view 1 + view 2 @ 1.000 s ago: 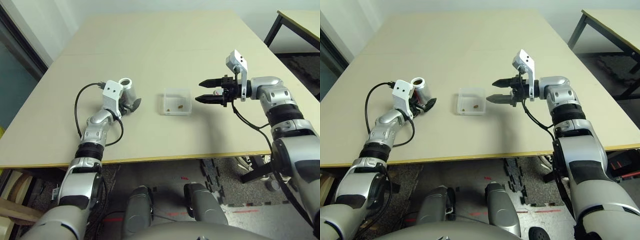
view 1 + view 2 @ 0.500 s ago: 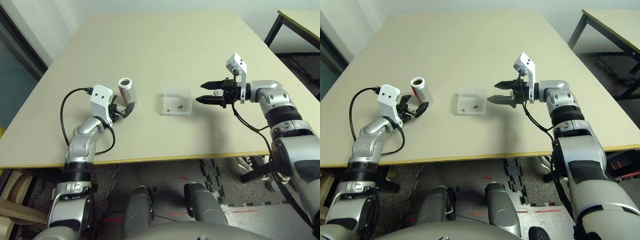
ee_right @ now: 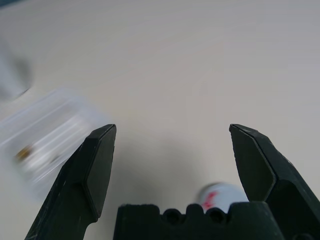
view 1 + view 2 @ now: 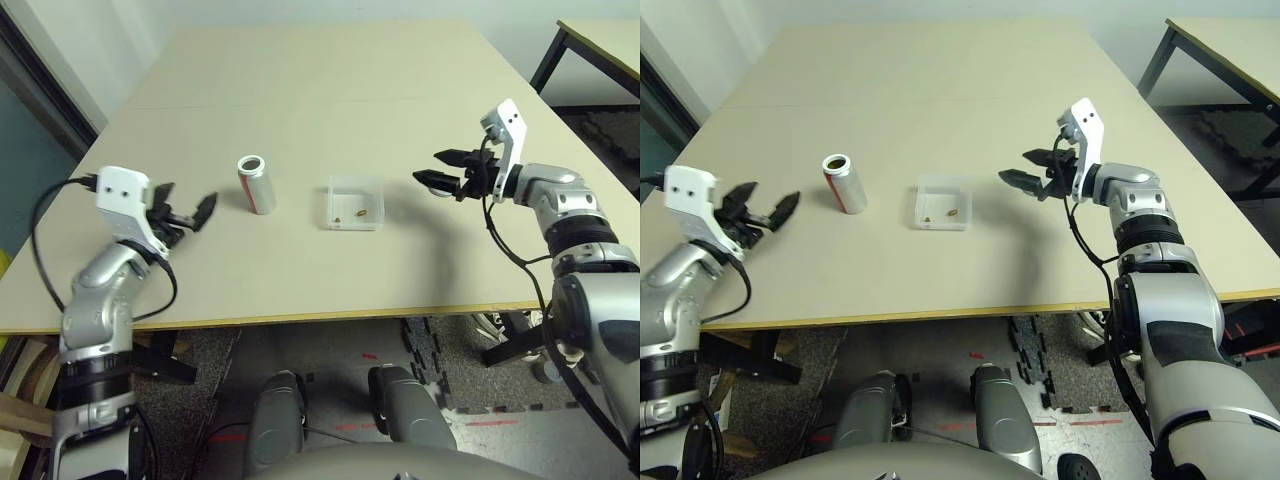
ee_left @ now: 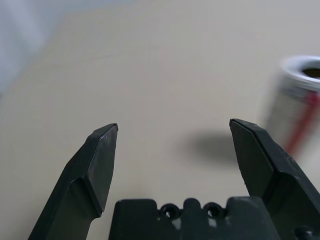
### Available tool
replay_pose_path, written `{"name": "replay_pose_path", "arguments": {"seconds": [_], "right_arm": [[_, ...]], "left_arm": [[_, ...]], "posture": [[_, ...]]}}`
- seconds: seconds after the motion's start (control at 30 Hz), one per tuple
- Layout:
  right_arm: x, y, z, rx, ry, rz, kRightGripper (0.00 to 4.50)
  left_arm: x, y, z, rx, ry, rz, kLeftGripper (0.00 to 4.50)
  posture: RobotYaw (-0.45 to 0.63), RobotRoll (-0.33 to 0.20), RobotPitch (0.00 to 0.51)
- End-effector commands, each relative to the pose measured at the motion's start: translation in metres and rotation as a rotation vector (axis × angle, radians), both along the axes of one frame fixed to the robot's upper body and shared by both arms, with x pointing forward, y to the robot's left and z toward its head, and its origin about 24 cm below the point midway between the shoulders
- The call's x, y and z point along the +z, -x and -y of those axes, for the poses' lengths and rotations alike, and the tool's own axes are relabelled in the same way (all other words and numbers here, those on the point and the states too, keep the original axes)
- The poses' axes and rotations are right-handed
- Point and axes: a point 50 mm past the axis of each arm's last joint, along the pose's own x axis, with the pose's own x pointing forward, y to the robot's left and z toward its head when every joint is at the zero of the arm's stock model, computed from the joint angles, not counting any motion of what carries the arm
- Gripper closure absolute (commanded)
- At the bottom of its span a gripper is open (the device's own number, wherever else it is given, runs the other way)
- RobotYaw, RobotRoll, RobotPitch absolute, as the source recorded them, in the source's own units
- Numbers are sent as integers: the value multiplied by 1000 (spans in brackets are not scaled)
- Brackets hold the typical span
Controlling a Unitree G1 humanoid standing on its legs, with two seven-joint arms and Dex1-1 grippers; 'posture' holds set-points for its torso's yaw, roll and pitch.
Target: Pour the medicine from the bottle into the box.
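My left gripper [image 4: 190, 212] and right gripper [image 4: 437, 168] both gape empty. My right wrist view catches a small red-and-white object [image 3: 216, 194] beneath me. The bottle [image 4: 256, 184] stands uncapped left of the box [image 4: 356, 203], two brownish pills [image 4: 349, 214] inside.

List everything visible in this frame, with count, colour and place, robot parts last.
table: one, beige, under everything.
bottle: one, silver-grey with a red band, standing upright with its mouth open, to the left of the box.
box: one, clear plastic, near the middle of the table.
pills: two, yellowish-brown, lying inside the box.
cap: one, pale with red marking, on the table below the right pincer.
second table: one, beige top on black legs, far right.
left pincer: one, black, open, holding nothing, left of the bottle.
right pincer: one, black, open, holding nothing, right of the box.
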Motion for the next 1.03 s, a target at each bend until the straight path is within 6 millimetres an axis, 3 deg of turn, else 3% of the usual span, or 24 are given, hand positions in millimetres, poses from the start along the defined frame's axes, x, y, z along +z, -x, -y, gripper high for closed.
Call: {"name": "replay_pose_path", "arguments": {"seconds": [0.03,0.23,0.53,1.03], "right_arm": [[1,3,21,-170,-32,70,0],[1,10,43,-322,-3,142,0],[-7,28,77,-523,25,185,0],[-19,37,83,-557,20,169,0]], "left_arm": [[3,-8,-15,46,-4,-6,15],[8,-22,-31,60,-26,-16,15],[12,-36,-35,65,-32,-1,15],[15,-40,-44,81,-48,11,15]], "posture": [[-124,0,96],[-150,0,103],[-173,0,108],[-159,0,107]]}}
